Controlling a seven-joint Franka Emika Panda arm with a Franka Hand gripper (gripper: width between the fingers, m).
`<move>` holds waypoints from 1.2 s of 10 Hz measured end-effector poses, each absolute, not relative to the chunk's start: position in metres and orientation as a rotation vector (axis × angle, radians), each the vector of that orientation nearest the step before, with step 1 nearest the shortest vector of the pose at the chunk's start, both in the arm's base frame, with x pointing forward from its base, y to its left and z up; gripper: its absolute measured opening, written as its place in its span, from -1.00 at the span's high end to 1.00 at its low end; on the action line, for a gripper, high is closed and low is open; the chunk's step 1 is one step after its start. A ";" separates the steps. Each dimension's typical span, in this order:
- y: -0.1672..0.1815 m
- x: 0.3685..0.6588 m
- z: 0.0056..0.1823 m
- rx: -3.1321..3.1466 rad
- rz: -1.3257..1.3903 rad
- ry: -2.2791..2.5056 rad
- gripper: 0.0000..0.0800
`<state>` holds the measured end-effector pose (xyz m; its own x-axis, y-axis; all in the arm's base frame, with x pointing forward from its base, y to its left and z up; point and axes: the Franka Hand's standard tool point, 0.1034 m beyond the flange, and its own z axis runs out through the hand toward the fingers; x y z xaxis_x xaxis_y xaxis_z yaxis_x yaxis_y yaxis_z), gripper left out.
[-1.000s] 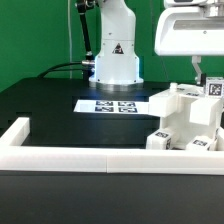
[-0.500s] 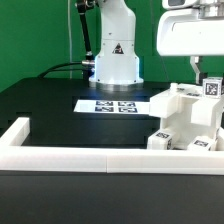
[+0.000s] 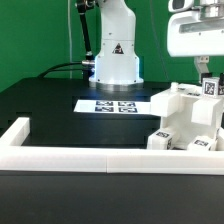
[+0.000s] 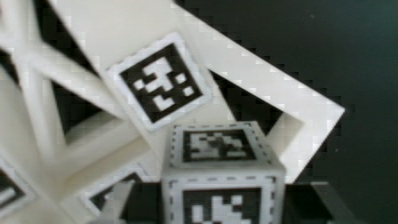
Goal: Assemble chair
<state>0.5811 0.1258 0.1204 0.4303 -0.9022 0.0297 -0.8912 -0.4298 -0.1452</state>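
The chair (image 3: 185, 112) is a chunky white structure of panels and bars with square tags, standing at the exterior view's right. In the wrist view its slanted white bars (image 4: 267, 85) fill the left and middle of the frame. My gripper (image 3: 206, 74) hangs over its top right. It is shut on a small white tagged square bar (image 4: 217, 170) that stands at the top of the structure (image 3: 211, 88). The dark fingers (image 4: 139, 200) press on both sides of that bar.
The marker board (image 3: 112, 104) lies flat in front of the robot base (image 3: 115, 62). A long low white border rail (image 3: 60, 155) runs along the front and the exterior view's left. The tagged white pieces (image 3: 162, 138) at the front are the chair's own lower legs.
The hand has stayed in place, over the tagged bar. The chair structure has not moved.
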 end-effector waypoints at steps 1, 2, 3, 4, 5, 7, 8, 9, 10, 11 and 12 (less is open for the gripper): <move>0.126 0.581 0.120 -2.514 -0.151 1.687 0.28; 0.125 0.581 0.120 -2.470 -0.145 1.745 0.28; 0.126 0.581 0.120 -2.416 -0.140 1.815 0.28; 0.125 0.581 0.120 -2.420 -0.141 1.811 0.28; 0.125 0.581 0.120 -2.441 -0.143 1.785 0.28; 0.126 0.581 0.121 -2.494 -0.143 1.717 -0.43; 0.126 0.582 0.121 -2.567 -0.154 1.619 -0.43; 0.127 0.582 0.122 -2.667 -0.166 1.459 -0.58; 0.127 0.582 0.122 -2.738 -0.173 1.331 -0.62; 0.129 0.582 0.122 -2.778 -0.177 1.253 -0.62; 0.128 0.583 0.122 -2.863 -0.192 1.061 -0.62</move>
<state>0.5828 0.1284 0.1221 0.7521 -0.6530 0.0890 -0.6427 -0.7566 -0.1202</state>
